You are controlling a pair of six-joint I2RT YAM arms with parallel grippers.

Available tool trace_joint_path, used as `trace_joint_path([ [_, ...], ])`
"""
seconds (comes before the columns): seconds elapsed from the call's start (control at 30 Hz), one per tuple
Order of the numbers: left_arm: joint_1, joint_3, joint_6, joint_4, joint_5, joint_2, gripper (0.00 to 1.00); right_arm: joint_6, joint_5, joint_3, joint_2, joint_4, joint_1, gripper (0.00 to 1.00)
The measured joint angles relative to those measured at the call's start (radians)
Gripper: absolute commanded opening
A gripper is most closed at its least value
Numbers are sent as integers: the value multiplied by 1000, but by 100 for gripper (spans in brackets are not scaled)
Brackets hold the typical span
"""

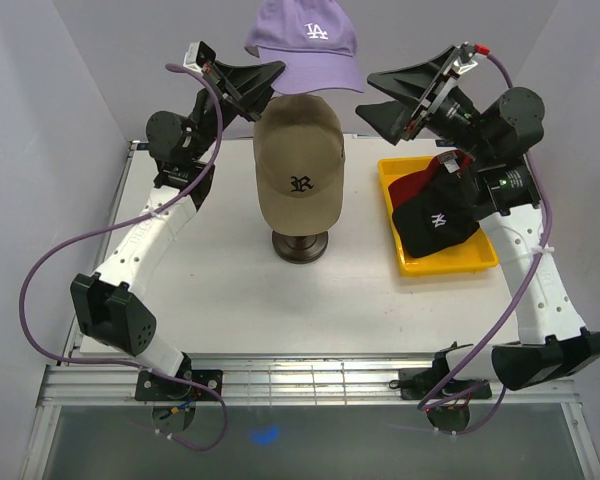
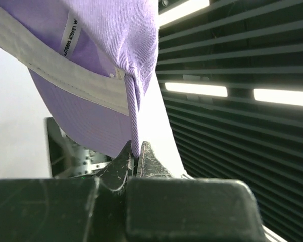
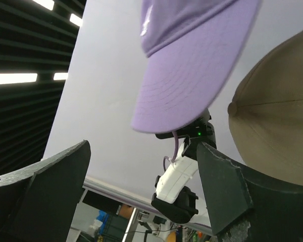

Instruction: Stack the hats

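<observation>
Looking down from the overhead view, I find the left pincer (image 1: 272, 76) in the upper left-centre of the frame, pressed together on the left edge of the lavender cap's brim. Through the left wrist camera, both tips meet at lower centre on a narrow lavender strip that is the edge of the cap's brim. The crown and its pale inner band fill the upper left of that frame, directly above the fingers.

The lavender cap hangs raised at top centre of the overhead view, brim toward the bottom of the frame. It is just past the tan cap (image 1: 298, 165), which sits on a stand with a dark round base (image 1: 300, 246) at mid-table.

My right pincer (image 1: 377, 98), at upper right, is spread wide and holds nothing. Its own camera shows the lavender brim at upper centre, above the gap between the two fingers and apart from both.

At the right of the table, a yellow tray (image 1: 412, 263) holds the black cap (image 1: 435, 222) overlapping the red cap (image 1: 418, 182).
</observation>
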Motion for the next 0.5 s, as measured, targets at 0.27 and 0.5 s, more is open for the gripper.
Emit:
trace_joint_path([
  [0.27, 0, -47, -42, 115, 39, -21, 0, 36, 46, -114, 17, 18, 38, 91],
  [0.5, 0, -97, -52, 180, 72, -42, 0, 84, 59, -125, 29, 97, 41, 86],
])
